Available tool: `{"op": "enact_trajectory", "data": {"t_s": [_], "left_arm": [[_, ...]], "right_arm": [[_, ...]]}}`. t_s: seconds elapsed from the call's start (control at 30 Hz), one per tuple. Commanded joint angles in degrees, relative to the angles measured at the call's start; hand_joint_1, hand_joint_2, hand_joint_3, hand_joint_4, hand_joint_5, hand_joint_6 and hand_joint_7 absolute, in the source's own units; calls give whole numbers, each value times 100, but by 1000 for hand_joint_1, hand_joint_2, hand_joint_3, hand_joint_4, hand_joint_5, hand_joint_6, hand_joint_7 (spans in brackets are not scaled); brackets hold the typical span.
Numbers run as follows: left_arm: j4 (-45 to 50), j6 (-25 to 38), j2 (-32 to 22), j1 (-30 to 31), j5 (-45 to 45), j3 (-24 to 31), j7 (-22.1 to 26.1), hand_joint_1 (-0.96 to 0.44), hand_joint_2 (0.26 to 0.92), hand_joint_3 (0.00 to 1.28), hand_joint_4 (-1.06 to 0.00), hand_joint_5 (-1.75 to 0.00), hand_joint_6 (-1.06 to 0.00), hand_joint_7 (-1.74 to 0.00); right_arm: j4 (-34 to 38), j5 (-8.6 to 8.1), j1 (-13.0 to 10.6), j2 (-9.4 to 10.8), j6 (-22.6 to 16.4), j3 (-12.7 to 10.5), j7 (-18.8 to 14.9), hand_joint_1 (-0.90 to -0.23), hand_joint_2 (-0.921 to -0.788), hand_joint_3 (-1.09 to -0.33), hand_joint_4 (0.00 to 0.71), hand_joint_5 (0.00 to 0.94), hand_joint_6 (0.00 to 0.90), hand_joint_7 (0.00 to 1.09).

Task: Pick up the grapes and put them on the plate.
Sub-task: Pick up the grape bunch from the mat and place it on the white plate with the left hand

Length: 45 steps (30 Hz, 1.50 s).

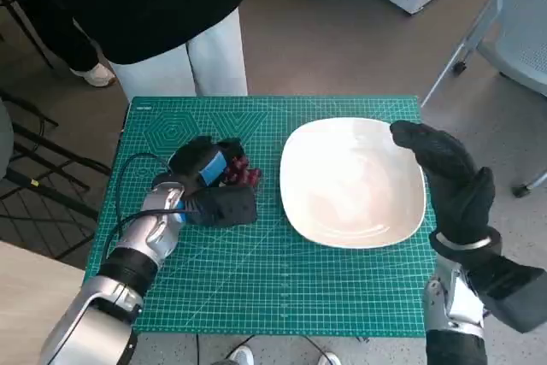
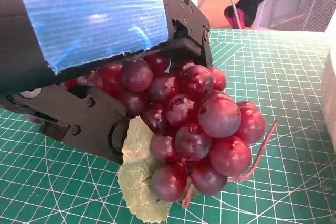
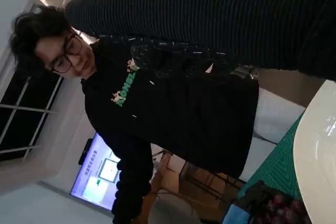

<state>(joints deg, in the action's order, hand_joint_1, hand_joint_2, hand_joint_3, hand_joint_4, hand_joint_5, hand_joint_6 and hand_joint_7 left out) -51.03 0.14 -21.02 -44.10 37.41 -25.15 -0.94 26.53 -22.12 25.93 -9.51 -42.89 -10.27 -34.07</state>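
Your left hand (image 1: 208, 179) clasps the grapes (image 2: 195, 124) on the green mat (image 1: 256, 288), at nine o'clock from the plate (image 1: 350, 181) — not yet lifted. Your right hand (image 1: 449, 173) hovers over the plate's three o'clock rim — fingers loose, holding nothing.

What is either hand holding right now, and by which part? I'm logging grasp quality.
The left hand holds the grapes by the top of the bunch; the right hand holds nothing.
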Motion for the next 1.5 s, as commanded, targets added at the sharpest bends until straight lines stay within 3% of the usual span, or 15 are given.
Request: {"op": "enact_trajectory", "data": {"t_s": [0.03,0.3,0.57,1.03,1.5], "left_arm": [[107,98,-96,96,8,2,131,1,921,141,-606,-1205,-537,-1306],[680,320,-190,170,-36,87,400,1,921,133,-617,-1200,-545,-1295],[1963,758,-388,430,68,234,712,1,920,135,-624,-1215,-535,-1280],[3910,866,-795,812,300,593,748,1,920,87,-709,-1153,-564,-1218],[4568,787,-855,849,447,807,750,1,920,26,-776,-1062,-635,-1164]], "right_arm": [[105,30,-14,10,-1,-9,-6,-563,-921,-651,171,1,32,301],[107,36,-6,9,-12,-3,-1,-558,-921,-653,172,1,31,304],[95,22,18,-4,16,-5,-5,-561,-921,-655,170,0,28,309],[24,-13,43,-26,84,-15,-3,-562,-921,-659,169,1,17,324],[-7,-2,33,2,83,-8,19,-550,-921,-664,170,1,5,346]]}}
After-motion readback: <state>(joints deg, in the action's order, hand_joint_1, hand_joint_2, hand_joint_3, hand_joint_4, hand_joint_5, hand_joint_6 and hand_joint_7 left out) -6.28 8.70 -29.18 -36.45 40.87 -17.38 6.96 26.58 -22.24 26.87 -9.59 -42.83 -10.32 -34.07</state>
